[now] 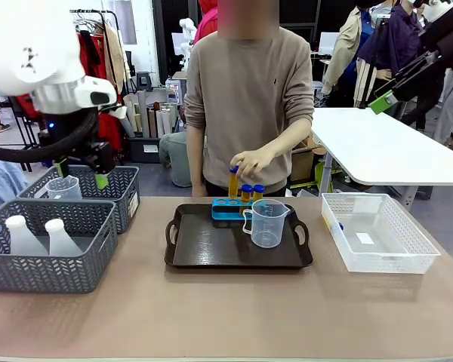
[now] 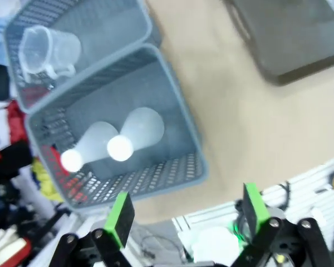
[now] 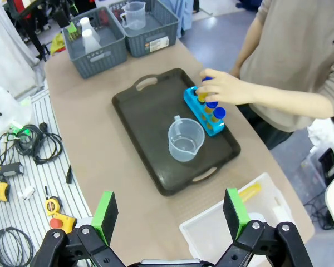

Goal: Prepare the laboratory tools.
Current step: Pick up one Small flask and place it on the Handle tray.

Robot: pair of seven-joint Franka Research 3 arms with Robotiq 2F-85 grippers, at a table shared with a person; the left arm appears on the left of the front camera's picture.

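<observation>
A clear beaker stands on the dark tray, just in front of the blue rack. Two blue-capped tubes stand in the rack. The person's hand holds a third tube upright over it. From the right wrist view, the hand is at the rack and a yellow tube lies in the white basket. Two white flasks stand in a grey basket. My left gripper hangs open above it. High over the table's near right side, my right gripper is open and empty.
A second grey basket behind the first holds another clear beaker. The white mesh basket stands right of the tray. A white table is behind on the right. Cables and hand tools lie off the table's edge.
</observation>
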